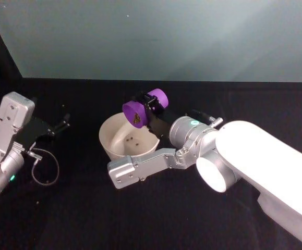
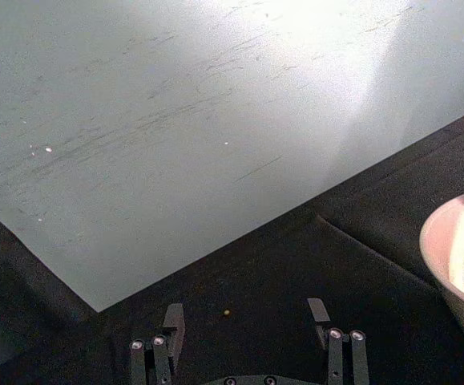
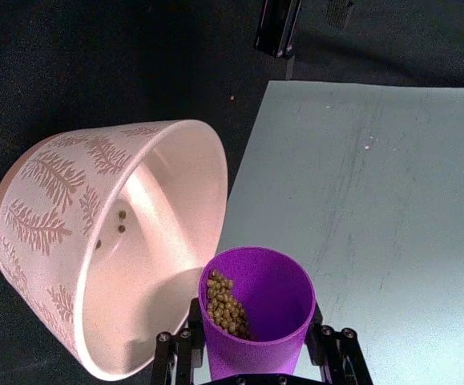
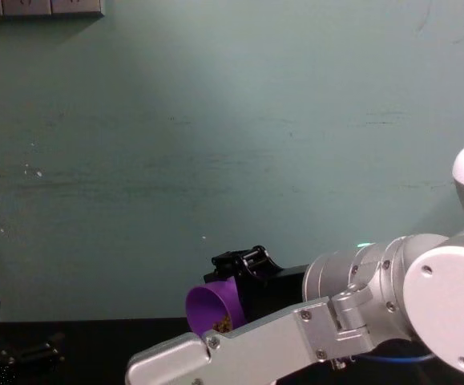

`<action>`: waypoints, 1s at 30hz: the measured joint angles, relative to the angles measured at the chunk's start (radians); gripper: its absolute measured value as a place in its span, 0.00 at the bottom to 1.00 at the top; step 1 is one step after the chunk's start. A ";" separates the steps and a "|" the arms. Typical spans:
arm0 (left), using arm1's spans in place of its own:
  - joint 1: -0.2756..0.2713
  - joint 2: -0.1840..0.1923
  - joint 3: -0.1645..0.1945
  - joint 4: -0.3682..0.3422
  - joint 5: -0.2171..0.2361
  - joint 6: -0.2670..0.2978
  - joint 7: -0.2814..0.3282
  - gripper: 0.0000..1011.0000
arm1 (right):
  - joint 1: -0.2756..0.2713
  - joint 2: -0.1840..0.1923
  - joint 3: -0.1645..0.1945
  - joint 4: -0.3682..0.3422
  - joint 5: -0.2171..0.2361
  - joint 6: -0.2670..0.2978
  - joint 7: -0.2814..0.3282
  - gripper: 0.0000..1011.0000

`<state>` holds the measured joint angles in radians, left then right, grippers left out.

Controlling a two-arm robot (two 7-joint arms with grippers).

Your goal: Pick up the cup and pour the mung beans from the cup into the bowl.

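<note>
My right gripper [image 1: 152, 110] is shut on the purple cup [image 1: 144, 108], which lies tipped on its side above the far rim of the white bowl [image 1: 108, 142], mouth facing left. Mung beans [image 3: 225, 305] are heaped at the lower lip inside the cup [image 3: 254, 309]. A few beans [image 3: 120, 222] lie on the bowl's floor. The bowl [image 3: 55, 208] has a leaf pattern on its outer wall. In the chest view the cup [image 4: 213, 305] shows tilted above my right forearm. My left gripper [image 1: 62, 124] rests open at the left, apart from the bowl; its fingers [image 2: 172, 322] hold nothing.
A black cloth covers the table [image 1: 140, 219], backed by a pale green wall [image 1: 166, 36]. A loose cable loop [image 1: 45, 167] hangs from my left arm. One stray bean [image 2: 227, 312] lies on the cloth between the left fingers. My right forearm [image 1: 140, 165] crosses in front of the bowl.
</note>
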<state>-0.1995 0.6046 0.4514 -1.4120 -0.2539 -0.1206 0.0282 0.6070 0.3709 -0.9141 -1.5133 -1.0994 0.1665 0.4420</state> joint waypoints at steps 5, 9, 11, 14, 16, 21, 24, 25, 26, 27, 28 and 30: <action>0.000 0.000 0.000 0.000 0.000 0.000 0.000 0.99 | -0.004 -0.003 0.005 -0.004 -0.019 -0.003 0.007 0.71; 0.000 0.000 0.000 0.000 0.000 0.000 0.000 0.99 | -0.005 -0.006 0.005 -0.004 -0.038 -0.005 0.011 0.71; 0.000 0.000 0.000 0.000 0.000 0.000 0.000 0.99 | -0.005 -0.008 0.004 -0.004 -0.051 -0.005 0.014 0.71; 0.000 0.000 0.000 0.000 0.000 0.000 0.000 0.99 | -0.006 -0.010 0.005 -0.003 -0.061 -0.007 0.017 0.71; 0.000 0.000 0.000 0.000 0.000 0.000 0.000 0.99 | -0.007 -0.011 0.006 -0.002 -0.061 -0.009 0.017 0.71; 0.000 0.000 0.000 0.000 0.000 0.000 0.000 0.99 | -0.011 -0.013 0.012 -0.003 -0.064 -0.014 0.019 0.71; 0.000 0.000 0.000 0.000 0.000 0.000 0.000 0.99 | -0.013 -0.013 0.014 -0.005 -0.066 -0.015 0.022 0.71; 0.000 0.000 0.000 0.000 0.000 0.000 0.000 0.99 | -0.013 -0.013 0.015 -0.005 -0.066 -0.015 0.022 0.71; 0.000 0.000 0.000 0.000 0.000 0.000 0.000 0.99 | -0.013 -0.013 0.015 -0.006 -0.066 -0.015 0.023 0.71; 0.000 0.000 0.000 0.000 0.000 0.000 0.000 0.99 | -0.014 -0.014 0.016 -0.006 -0.066 -0.015 0.023 0.71; 0.000 0.000 0.000 0.000 0.000 0.000 0.000 0.99 | -0.014 -0.014 0.017 -0.006 -0.066 -0.016 0.023 0.71; 0.000 0.000 0.000 0.000 0.000 0.000 0.000 0.99 | -0.015 -0.014 0.018 -0.006 -0.067 -0.016 0.024 0.71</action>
<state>-0.1995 0.6047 0.4514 -1.4119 -0.2539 -0.1206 0.0283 0.5920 0.3567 -0.8963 -1.5197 -1.1664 0.1503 0.4660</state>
